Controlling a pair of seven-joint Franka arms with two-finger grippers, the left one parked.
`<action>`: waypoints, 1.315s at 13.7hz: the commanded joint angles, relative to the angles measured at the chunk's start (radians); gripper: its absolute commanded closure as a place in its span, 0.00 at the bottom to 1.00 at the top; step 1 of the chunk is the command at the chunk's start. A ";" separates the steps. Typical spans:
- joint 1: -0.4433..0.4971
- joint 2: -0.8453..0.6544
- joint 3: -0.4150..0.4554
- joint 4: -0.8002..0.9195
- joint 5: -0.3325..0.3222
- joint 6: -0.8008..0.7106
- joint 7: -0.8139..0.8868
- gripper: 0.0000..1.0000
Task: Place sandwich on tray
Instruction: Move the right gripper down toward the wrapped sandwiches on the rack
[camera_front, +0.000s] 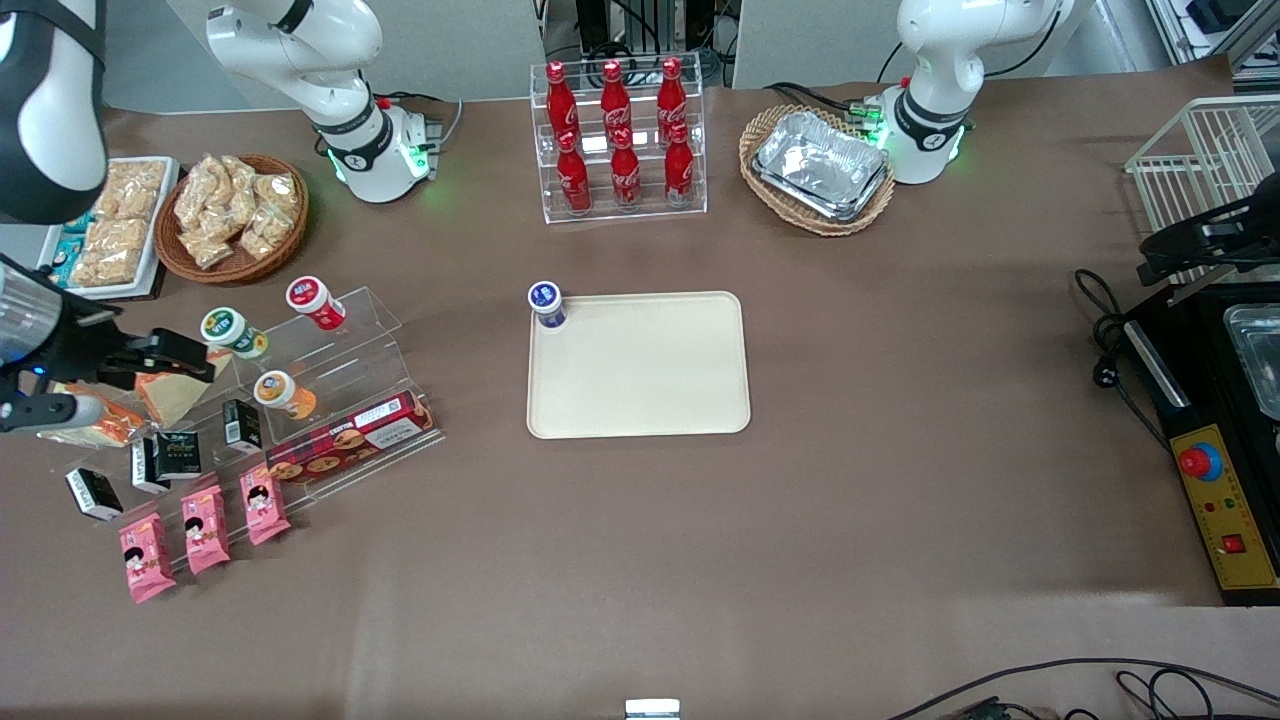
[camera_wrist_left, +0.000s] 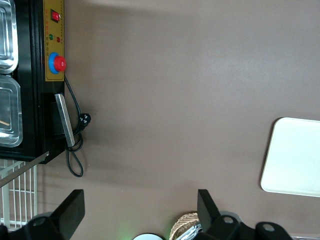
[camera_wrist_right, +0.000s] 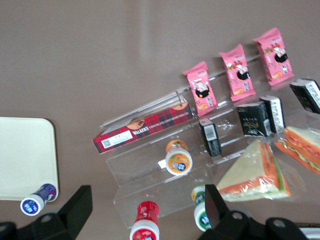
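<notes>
Beside the acrylic rack (camera_wrist_right: 165, 165), wrapped sandwich (camera_wrist_right: 255, 175) shows orange/pale layers; gripper (camera_wrist_right: 145, 212) above, fingers wide.

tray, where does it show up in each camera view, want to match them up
Front view: the tray lies mid-table, a blue-capped bottle on its corner; the gripper hovers over the snack rack.
Left wrist view: one bare end of the tray shows at the picture's edge.
Right wrist view: a corner of the tray shows, with the bottle.
Shared landmark: the tray's rounded corner.
</notes>
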 joint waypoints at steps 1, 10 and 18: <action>-0.011 -0.029 -0.051 0.006 0.021 -0.058 -0.023 0.00; -0.045 -0.065 -0.181 -0.010 0.011 -0.090 -0.478 0.00; -0.183 -0.024 -0.183 -0.038 0.009 -0.049 -1.272 0.00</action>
